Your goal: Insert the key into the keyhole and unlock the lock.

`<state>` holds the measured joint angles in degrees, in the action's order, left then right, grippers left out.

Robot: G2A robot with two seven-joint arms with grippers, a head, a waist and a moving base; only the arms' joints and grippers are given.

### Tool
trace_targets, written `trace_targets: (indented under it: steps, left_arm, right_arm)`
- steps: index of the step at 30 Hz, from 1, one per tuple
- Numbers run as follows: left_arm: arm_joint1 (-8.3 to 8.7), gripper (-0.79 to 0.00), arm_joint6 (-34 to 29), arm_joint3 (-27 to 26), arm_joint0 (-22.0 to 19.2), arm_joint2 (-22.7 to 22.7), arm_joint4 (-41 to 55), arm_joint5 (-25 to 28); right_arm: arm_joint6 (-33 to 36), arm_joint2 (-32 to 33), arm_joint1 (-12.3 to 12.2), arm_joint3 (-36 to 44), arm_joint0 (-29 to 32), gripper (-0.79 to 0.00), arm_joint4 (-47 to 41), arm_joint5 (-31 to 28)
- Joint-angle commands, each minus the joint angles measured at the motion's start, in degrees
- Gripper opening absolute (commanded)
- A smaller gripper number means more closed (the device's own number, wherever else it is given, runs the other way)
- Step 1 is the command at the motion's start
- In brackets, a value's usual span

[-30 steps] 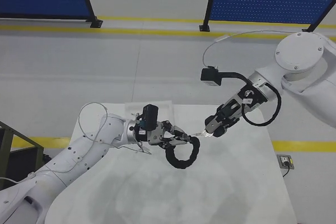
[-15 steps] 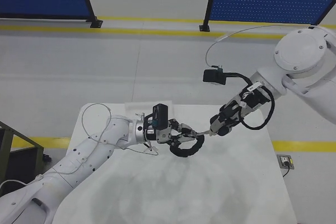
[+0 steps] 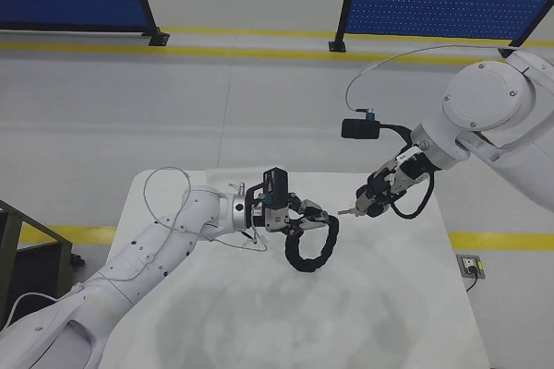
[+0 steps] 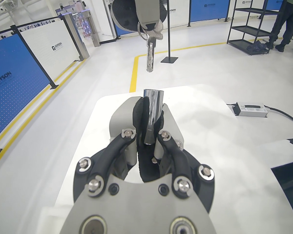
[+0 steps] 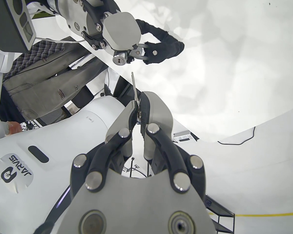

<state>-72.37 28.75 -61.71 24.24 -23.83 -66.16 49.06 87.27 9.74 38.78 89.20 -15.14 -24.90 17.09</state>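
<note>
Left gripper [image 4: 149,116] is clenched on the shiny chrome cylinder lock [image 4: 152,108], which is held above the far half of the white round-cornered table [image 3: 397,304], with its keyhole [image 5: 119,60] end turned to the right. A thick black cable loop [image 3: 314,251] is seen hanging from the lock toward the near side. Just right of the lock, the flat silver metal key [image 4: 150,54] is pinched by its head in the closed right gripper [image 5: 138,104], with the blade pointed left at the keyhole. A small gap is left between key tip and lock face. A thin metal ring [image 4: 141,31] is carried on the key's head
</note>
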Motion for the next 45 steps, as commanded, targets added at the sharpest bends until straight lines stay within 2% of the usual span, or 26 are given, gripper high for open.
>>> trace_targets:
  steps: [1,6,37,45]
  left_arm:
    - [-0.38,-0.785,-0.5,0.3,-0.1,-0.1,-0.5,0.2]
    - [-1.56,-0.785,-1.2,1.2,-0.3,-0.3,-1.6,0.4]
    - [-1.72,-0.785,-1.4,0.8,-0.5,-0.2,-2.1,0.1]
    - [-1.17,-0.785,-5.6,-1.6,2.0,-2.8,-3.3,-2.2]
  right_arm:
    - [0.0,0.0,0.2,0.0,0.1,-0.785,0.1,0.0]
    - [0.1,0.0,1.0,-0.5,0.5,-0.785,1.2,-0.1]
    - [0.1,0.0,1.0,-0.5,0.5,-0.785,1.2,-0.1]
    - [0.7,0.0,0.7,-0.2,0.9,-0.785,2.0,-0.8]
